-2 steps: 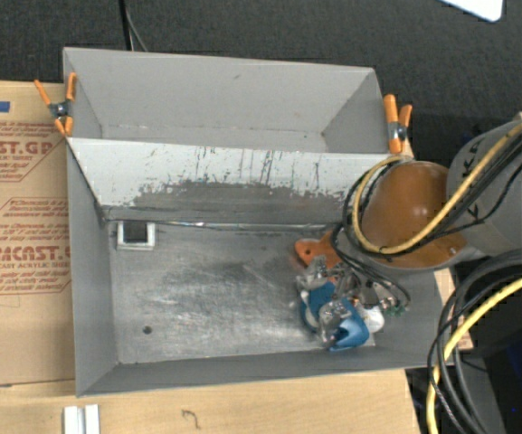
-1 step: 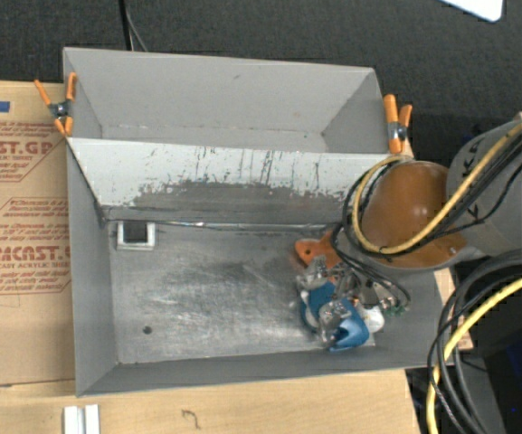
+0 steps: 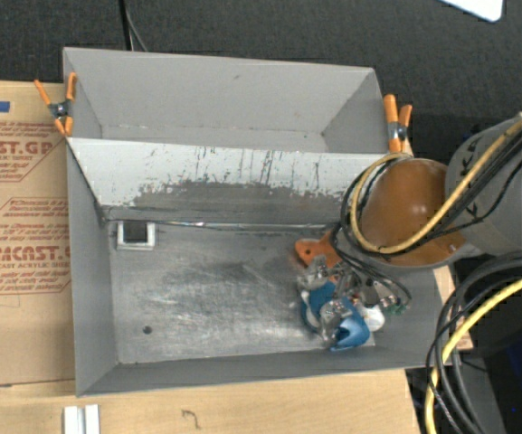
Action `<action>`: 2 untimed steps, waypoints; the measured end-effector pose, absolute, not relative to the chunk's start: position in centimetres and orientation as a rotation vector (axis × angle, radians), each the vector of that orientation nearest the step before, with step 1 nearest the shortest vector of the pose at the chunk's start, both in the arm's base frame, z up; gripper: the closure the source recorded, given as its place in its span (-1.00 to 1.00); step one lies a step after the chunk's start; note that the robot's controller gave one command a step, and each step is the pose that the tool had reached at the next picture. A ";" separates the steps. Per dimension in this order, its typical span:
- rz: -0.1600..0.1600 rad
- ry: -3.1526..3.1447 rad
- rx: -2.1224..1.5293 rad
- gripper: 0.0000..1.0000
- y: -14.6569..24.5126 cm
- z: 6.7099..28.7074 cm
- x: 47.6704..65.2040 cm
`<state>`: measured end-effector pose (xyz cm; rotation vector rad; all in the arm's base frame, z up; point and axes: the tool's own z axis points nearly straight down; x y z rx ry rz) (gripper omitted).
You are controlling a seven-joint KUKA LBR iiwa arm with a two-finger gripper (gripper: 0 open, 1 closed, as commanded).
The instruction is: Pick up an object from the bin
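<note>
Reaching into the grey bin (image 3: pixel 215 152) from the right in the camera view, the arm bends steeply down, its tool (image 3: pixel 337 315) low in the near right corner, against a blue curved thing (image 3: pixel 355 334), with an orange piece (image 3: pixel 312 251) just behind. Nothing looks lifted; the grasp and the lift seem left to do. Whether the tool is released or clenched, I cannot tell.

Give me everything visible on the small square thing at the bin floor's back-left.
The small square thing has a pale rim around a dark grey face; possibly plastic. It lies flat on the bin floor in the back-left corner, by the foot of the back wall, apart from every other thing.
</note>
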<state>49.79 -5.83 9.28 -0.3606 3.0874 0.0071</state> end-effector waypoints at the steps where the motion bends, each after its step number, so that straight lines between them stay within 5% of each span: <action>1: 0.018 3.107 -0.396 1.00 -5.3 13.5 49.6; 2: 0.003 3.117 -0.414 1.00 -6.3 19.5 49.2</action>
